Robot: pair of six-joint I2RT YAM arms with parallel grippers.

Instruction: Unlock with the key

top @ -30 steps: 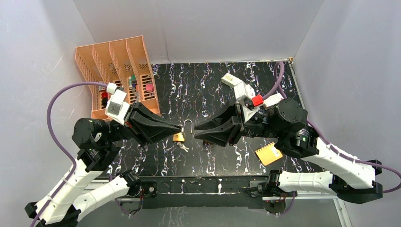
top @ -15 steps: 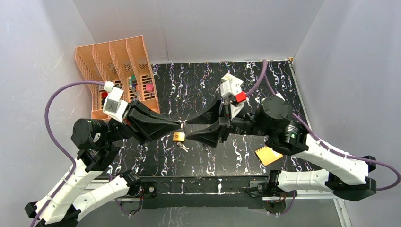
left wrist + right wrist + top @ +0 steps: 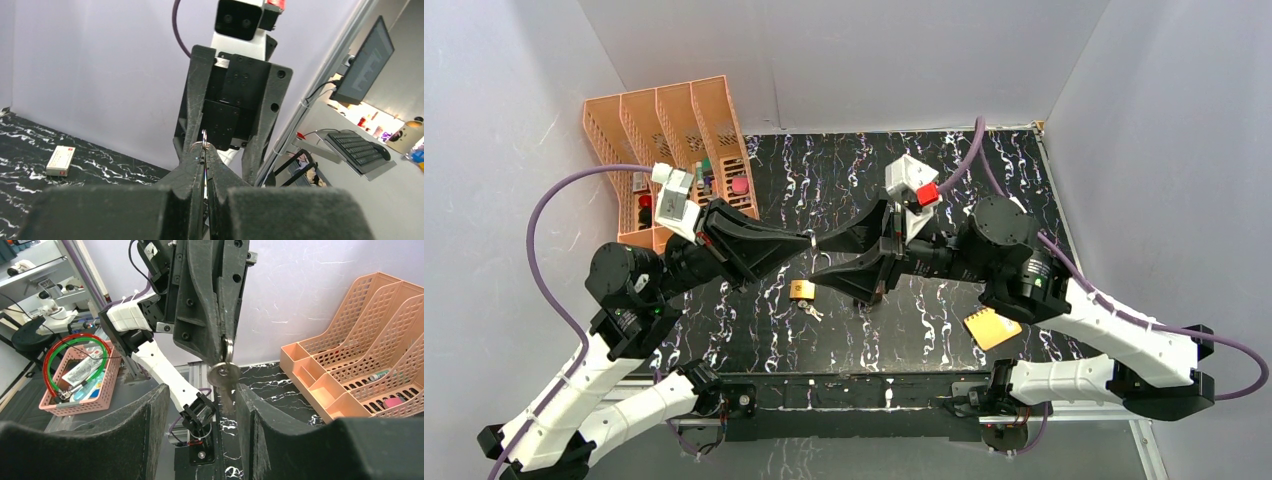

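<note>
— What stands at the far-left corner of the table (image 3: 984, 180)?

— A peach-coloured organiser (image 3: 664, 130) with several slots. There are a few small items in them, too small to name.

— And the left gripper (image 3: 807, 243)?

— It is raised above the middle of the table, its fingers pressed together on a metal ring (image 3: 204, 145). The key (image 3: 223, 376) hangs from that ring, head up and blade pointing down, clear of the tabletop.

— Anything below it?

— A brass padlock (image 3: 802, 290) lies on the table, a little toward the near edge from the middle. Just beside it, on the near side, are some small silver bits (image 3: 810, 311). They are keys.

— The right gripper (image 3: 816, 265)?

— It faces the left one tip to tip, with its fingers spread. In the right wrist view the key hangs in the gap between them, close to one finger (image 3: 247, 415). Whether it touches, I cannot tell.

— Further right?

— A yellow pad (image 3: 991, 326) lies on the right half, toward the near edge. The right arm hides its far corner.
</note>
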